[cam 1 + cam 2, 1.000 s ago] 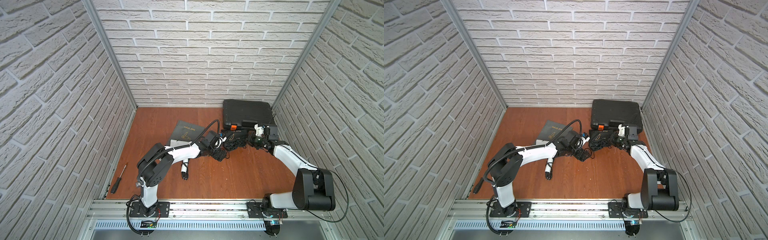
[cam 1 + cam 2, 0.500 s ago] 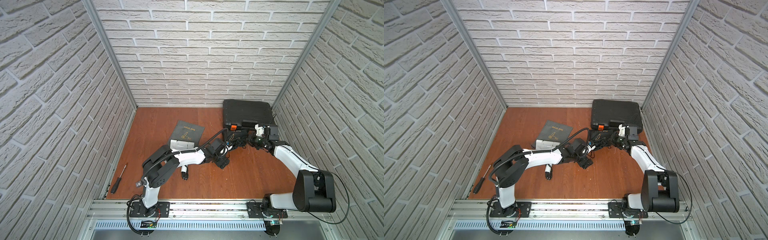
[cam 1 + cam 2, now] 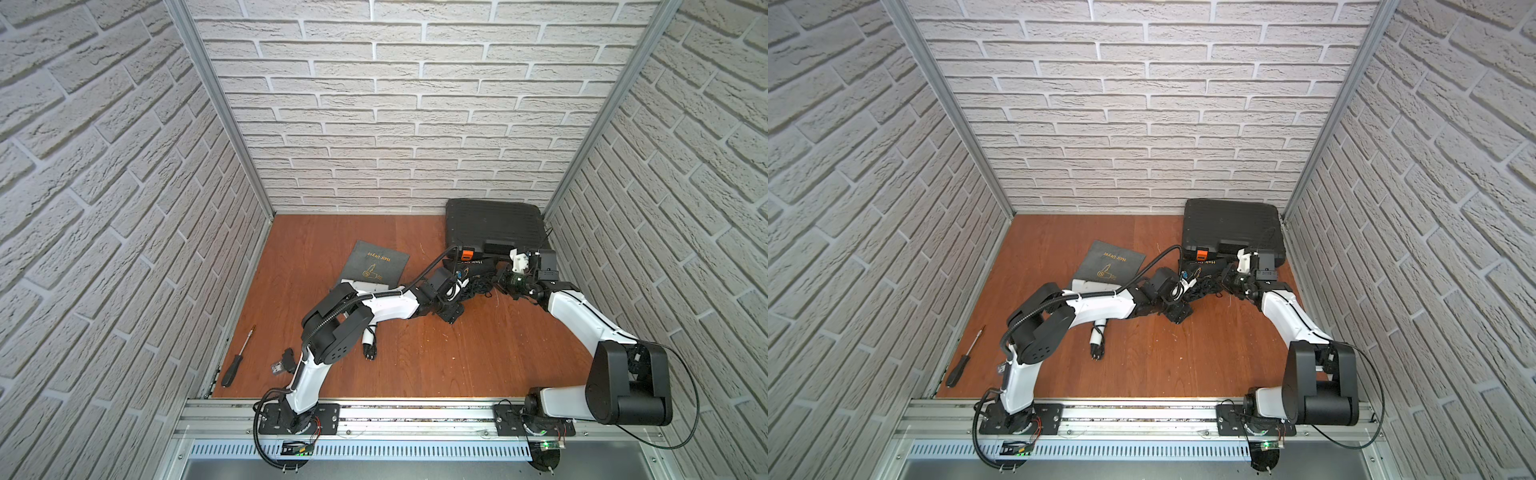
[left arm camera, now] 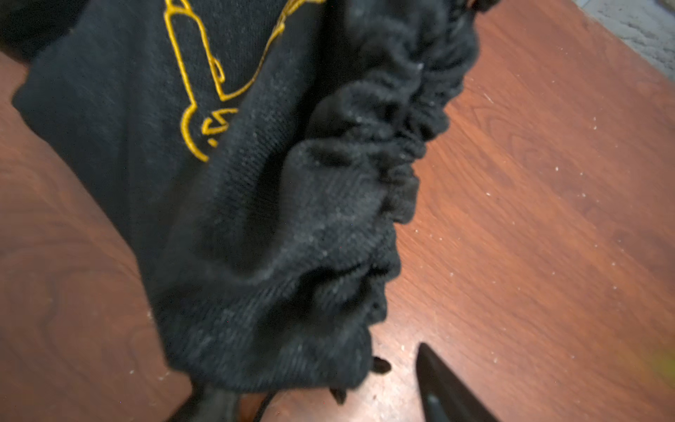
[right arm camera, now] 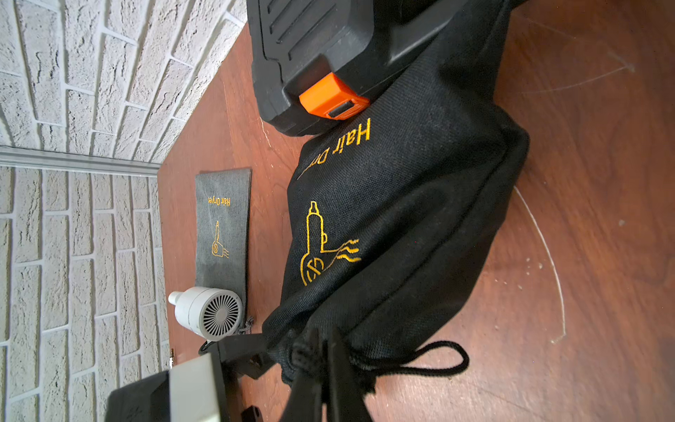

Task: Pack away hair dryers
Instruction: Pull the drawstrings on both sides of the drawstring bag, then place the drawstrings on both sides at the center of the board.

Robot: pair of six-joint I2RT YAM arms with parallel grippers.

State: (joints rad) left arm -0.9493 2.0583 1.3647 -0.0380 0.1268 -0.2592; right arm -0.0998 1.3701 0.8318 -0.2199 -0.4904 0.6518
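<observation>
A white hair dryer (image 5: 208, 314) with a grey fan grille lies on the wooden floor, its barrel (image 3: 365, 286) at the edge of a flat grey bag (image 3: 376, 266) and its corded handle (image 3: 1098, 332) under my left arm. A bulging black drawstring bag (image 5: 401, 219) printed "Hair Dryer" lies against the hard case; its contents are hidden. My right gripper (image 5: 321, 339) is shut on the bag's gathered mouth, by the cord loop. My left gripper (image 4: 317, 380) is open, with one corner of that ruffled mouth (image 4: 365, 219) between its fingers.
The black hard case (image 3: 494, 224) with an orange latch (image 3: 468, 252) sits in the back right corner. A screwdriver (image 3: 237, 361) lies by the left wall, and a small black part (image 3: 286, 359) lies near the left arm's base. Brick walls close in three sides.
My left gripper has swung down and in to the black bag's mouth, and its jaws have narrowed. The right gripper has kept its hold in the same place.
</observation>
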